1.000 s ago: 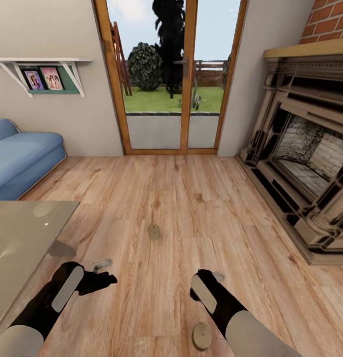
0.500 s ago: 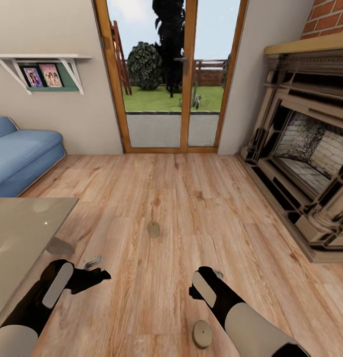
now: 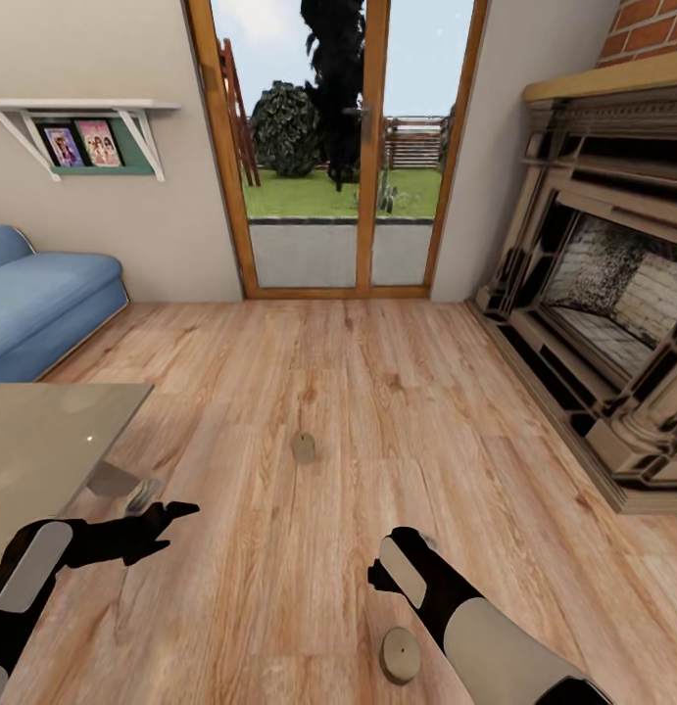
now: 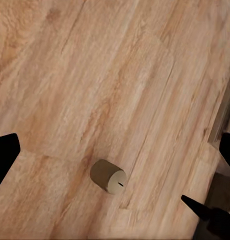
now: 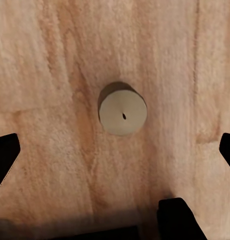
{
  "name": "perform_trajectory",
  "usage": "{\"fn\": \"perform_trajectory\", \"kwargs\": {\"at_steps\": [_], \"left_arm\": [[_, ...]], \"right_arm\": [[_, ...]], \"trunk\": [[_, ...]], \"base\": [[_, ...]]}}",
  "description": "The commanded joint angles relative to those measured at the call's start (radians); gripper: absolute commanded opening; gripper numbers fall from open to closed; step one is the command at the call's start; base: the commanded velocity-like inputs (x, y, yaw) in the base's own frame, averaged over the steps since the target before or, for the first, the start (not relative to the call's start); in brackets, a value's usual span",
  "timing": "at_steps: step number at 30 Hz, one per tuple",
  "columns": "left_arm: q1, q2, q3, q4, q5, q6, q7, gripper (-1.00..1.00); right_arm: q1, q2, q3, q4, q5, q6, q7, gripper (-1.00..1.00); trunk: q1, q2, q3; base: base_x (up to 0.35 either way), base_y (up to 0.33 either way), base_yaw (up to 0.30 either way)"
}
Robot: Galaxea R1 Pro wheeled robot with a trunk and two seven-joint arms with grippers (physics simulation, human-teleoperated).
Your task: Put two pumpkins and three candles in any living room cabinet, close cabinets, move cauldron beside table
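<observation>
Presently two candles stand on the plank floor: one [image 3: 303, 447] ahead mid-room, one [image 3: 400, 655] beside the right claw [image 5: 115, 150], which hangs directly above it, spread wide and empty. The left claw [image 4: 115, 165] is likewise open, holding nothing. Risk: an off-centre descent could topple the stubby candle and send it rolling.

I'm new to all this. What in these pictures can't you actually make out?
- Head view: a small grey thing is mostly hidden behind the right arm; I cannot tell what it is.
- Head view: the table is cut off by the left edge.
- Head view: the sofa is cut off by the same edge.
- Head view: the framed pictures under the shelf are too small to read.
</observation>
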Motion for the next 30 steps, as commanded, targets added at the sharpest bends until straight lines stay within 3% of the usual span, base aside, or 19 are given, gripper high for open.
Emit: {"fn": "perform_trajectory", "kwargs": {"at_steps": [1, 9, 30], "left_arm": [[0.001, 0.000, -0.002, 0.000, 0.003, 0.000, -0.003, 1.00], [0.006, 0.000, -0.039, -0.004, 0.011, 0.000, -0.045, 1.00], [0.006, 0.001, -0.042, -0.003, 0.011, 0.000, -0.058, 1.00]], "right_arm": [[0.000, 0.000, 0.000, 0.000, 0.001, 0.000, 0.002, 1.00], [0.000, 0.000, 0.004, 0.000, 0.004, -0.008, 0.009, 1.00], [0.000, -0.012, 0.005, 0.005, 0.005, -0.038, 0.010, 1.00]], "trunk": [[0.004, -0.007, -0.003], [0.035, -0.063, -0.028], [0.115, -0.210, -0.094]], "base": [[0.000, 0.000, 0.000], [0.000, 0.000, 0.000], [0.000, 0.000, 0.000]]}}
